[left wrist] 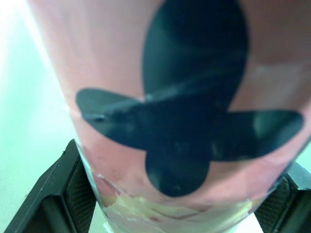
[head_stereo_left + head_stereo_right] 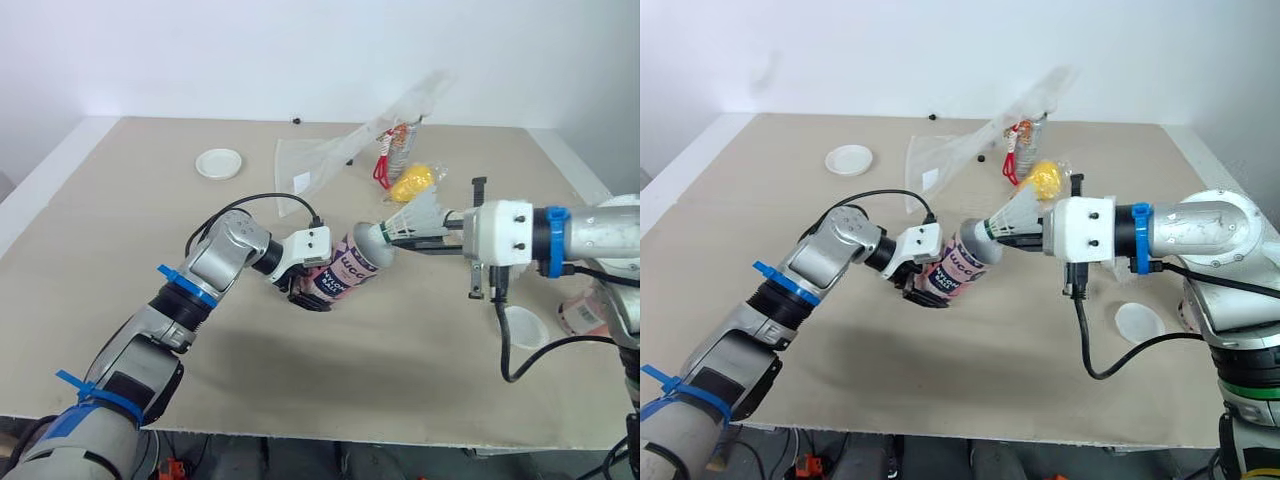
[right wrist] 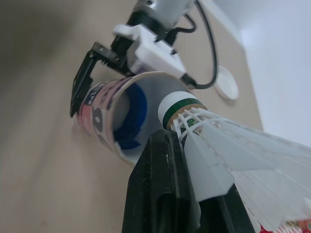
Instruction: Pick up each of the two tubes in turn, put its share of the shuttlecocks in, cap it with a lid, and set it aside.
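Head views
Left gripper: fingers clamped on the lower part of the tube, holding it above the table.
Tube: pink with black print, tilted, with the open mouth turned toward the right arm.
Right gripper: fingers closed on 1 white shuttlecock, held level, with the cork end toward the tube.
Shuttlecock: cork right at the tube's mouth, feathers outside.
Far lid: white, flat on the table, well apart from both grippers.
Near lid: white, on the table below the right arm.
Bag: clear, lying at the far side of the table, with a yellow thing just beside it.

Left wrist view
Tube: pink wall with a black shape on it, very close.
Fingers: 1 black pad on either side of the tube, pressed to it.

Right wrist view
Finger: black, lying along the shuttlecock's feathers.
Cork: white with a green band, at the rim of the tube's mouth. I cannot tell whether it touches.
Tube inside: white wall, blue further in.
Left gripper: behind the tube, gripping it.
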Robot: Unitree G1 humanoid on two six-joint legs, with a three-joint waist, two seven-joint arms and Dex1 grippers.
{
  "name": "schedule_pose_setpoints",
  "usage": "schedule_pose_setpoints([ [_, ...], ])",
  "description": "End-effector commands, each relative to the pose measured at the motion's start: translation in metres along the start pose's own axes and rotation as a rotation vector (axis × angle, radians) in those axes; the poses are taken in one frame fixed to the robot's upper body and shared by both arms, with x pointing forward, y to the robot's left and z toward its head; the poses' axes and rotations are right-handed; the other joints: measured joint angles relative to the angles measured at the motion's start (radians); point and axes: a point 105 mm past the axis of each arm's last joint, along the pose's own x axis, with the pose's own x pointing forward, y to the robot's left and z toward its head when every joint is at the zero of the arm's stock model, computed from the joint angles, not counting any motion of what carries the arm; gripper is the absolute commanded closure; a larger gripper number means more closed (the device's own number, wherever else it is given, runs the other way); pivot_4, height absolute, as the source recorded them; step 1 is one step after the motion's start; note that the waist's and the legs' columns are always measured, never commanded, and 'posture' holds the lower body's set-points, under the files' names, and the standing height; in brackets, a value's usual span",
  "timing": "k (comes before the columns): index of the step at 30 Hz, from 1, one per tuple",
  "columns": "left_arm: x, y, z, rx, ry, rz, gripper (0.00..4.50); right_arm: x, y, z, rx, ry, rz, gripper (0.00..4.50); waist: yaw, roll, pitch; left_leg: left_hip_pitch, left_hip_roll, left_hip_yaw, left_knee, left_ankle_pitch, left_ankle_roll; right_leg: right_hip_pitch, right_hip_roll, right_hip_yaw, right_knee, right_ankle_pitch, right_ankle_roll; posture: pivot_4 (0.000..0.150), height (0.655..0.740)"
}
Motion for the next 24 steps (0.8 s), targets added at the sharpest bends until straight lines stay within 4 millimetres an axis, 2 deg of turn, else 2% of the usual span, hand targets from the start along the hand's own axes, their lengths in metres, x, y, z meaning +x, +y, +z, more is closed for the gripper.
schedule_pose_setpoints([
  [1,0.003,-0.002,0.003,0.010,0.000,-0.018,0.62,0.001,-0.007,0.003,-0.079,0.013,0.014,4.47,0.000,0.000,0.000,0.000,0.000,0.000,0.000,0.000,0.000,0.000,0.000,0.000,0.000,0.000,0.000,0.150,0.7400],
  [6,0.003,0.000,0.003,0.007,-0.004,-0.008,0.62,0.008,-0.005,-0.001,-0.138,0.024,0.061,4.47,0.002,0.000,0.000,-0.001,0.000,-0.001,0.000,0.000,0.000,0.000,0.000,0.000,0.000,-0.001,0.000,0.150,0.7400],
  [7,0.003,-0.001,0.003,0.006,-0.003,-0.007,0.62,0.009,-0.005,0.000,-0.144,0.021,0.068,3.79,0.002,0.000,0.000,-0.001,-0.001,-0.001,0.000,0.000,0.000,0.000,0.000,0.000,0.000,-0.001,0.000,0.150,0.7400],
  [8,0.003,-0.001,0.002,0.006,-0.002,-0.006,0.62,0.009,-0.005,0.001,-0.145,0.013,0.071,3.71,0.002,0.000,0.000,-0.001,-0.001,0.000,0.000,0.000,0.000,0.000,0.000,0.000,0.000,-0.001,0.000,0.150,0.7400],
  [12,0.001,-0.001,-0.001,0.002,0.007,-0.002,0.62,0.005,-0.008,0.008,-0.122,-0.015,0.066,1.94,0.002,0.000,0.000,-0.001,0.000,-0.001,0.000,0.000,0.000,0.000,0.000,0.000,0.000,-0.001,0.000,0.150,0.7400],
  [13,0.001,-0.001,-0.001,0.002,0.008,-0.001,0.62,0.004,-0.008,0.009,-0.117,-0.019,0.063,1.62,0.002,0.000,0.000,-0.001,0.000,-0.001,0.000,0.000,0.000,0.000,0.000,-0.001,0.000,-0.001,0.000,0.150,0.7400],
  [14,0.001,0.000,-0.001,0.002,0.010,0.000,0.62,0.001,-0.011,0.011,-0.088,-0.038,0.042,1.05,0.002,0.000,0.000,-0.001,0.000,-0.001,0.000,0.000,0.000,0.000,0.000,0.000,0.000,-0.001,0.000,0.150,0.7400],
  [16,0.001,0.000,-0.002,0.003,0.015,0.002,0.62,-0.008,-0.017,0.018,0.002,-0.091,-0.027,0.34,0.002,0.000,0.000,-0.001,0.000,-0.001,0.000,0.000,0.000,0.000,0.000,0.000,0.000,-0.001,0.000,0.150,0.7400],
  [17,0.000,0.001,-0.003,0.004,0.017,0.002,0.62,-0.014,-0.021,0.020,0.063,-0.117,-0.072,0.13,0.002,0.000,0.000,-0.001,0.000,-0.002,-0.001,0.000,0.000,0.000,0.000,-0.001,0.000,-0.001,0.000,0.150,0.7400],
  [24,0.003,-0.001,-0.004,0.009,0.023,-0.010,0.62,-0.054,-0.029,0.007,0.353,-0.130,-0.327,0.13,0.001,0.000,0.000,-0.002,-0.001,-0.003,0.000,0.000,0.000,0.001,0.000,-0.002,0.000,0.000,0.000,0.150,0.7400],
])
